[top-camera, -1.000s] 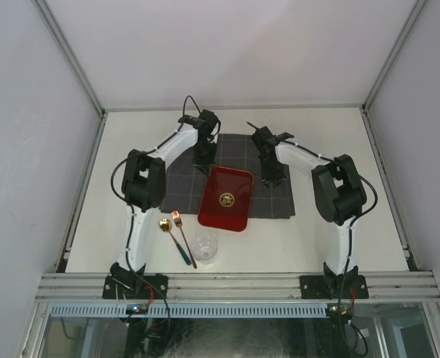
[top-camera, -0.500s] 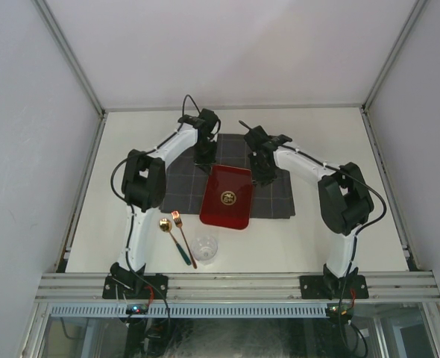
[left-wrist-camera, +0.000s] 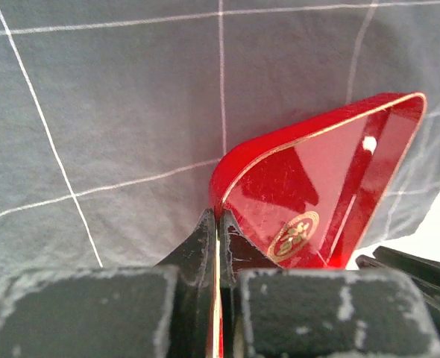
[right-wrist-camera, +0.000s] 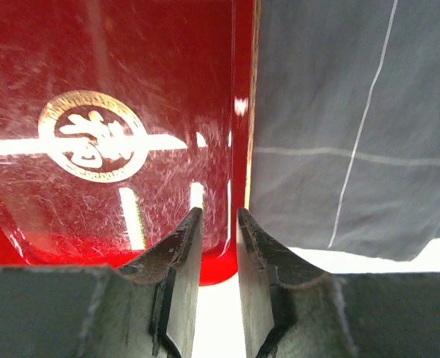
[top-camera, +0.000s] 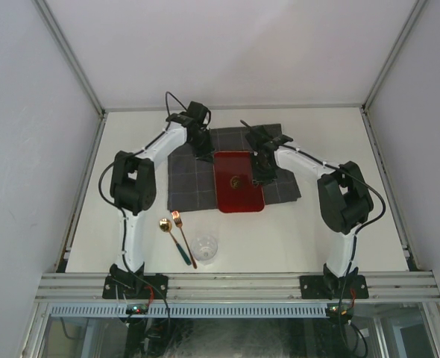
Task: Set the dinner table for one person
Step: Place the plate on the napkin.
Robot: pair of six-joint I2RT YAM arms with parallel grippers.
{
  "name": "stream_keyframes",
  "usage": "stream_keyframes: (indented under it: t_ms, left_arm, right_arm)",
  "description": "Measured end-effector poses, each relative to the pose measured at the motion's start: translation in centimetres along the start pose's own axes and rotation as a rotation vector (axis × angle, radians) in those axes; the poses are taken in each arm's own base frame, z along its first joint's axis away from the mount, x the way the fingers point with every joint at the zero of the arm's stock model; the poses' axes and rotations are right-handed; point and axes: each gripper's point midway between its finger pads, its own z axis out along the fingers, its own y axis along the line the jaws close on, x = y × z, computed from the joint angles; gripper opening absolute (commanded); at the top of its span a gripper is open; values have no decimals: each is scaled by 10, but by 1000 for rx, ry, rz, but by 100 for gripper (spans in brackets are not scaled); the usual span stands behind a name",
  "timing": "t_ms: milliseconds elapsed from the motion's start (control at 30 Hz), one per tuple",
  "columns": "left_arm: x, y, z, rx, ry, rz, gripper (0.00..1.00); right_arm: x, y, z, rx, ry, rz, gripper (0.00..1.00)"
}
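The large off-white rectangular desk point(top-camera: 332, 239) lies under both arms, reaching from their bases to the far wall. Toward its far side, a dark grey checked cloth point(top-camera: 186, 175) carries a glossy red rectangular tray point(top-camera: 239, 186). The left tool point(left-wrist-camera: 218, 221) pinches the tray's far-left corner rim, and the right tool point(right-wrist-camera: 218, 216) hovers part open over its right rim.

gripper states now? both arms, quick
Left gripper: closed, pinching the red tray by its rim.
Right gripper: part open, empty, just above the same tray's rim.
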Motion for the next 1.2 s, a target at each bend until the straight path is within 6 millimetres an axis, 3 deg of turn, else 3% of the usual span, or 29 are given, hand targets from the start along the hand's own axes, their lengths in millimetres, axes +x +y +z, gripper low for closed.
stream_keyframes:
  t_ms: [300, 467, 767, 1200]
  left_arm:
    - [-26, -24, -36, 146, -115, -122, 0]
    - [-28, -22, -32, 166, -113, -159, 0]
    - [-15, -3, -17, 140, -92, -256, 0]
    - [-28, 3, -29, 178, -240, -409, 0]
  right_arm:
    - [4, -20, 3, 34, 15, 39, 24]
    - [-2, -29, 0, 61, -8, 59, 24]
    - [-7, -42, 0, 99, -24, 84, 24]
    - [-9, -47, 0, 105, -26, 97, 24]
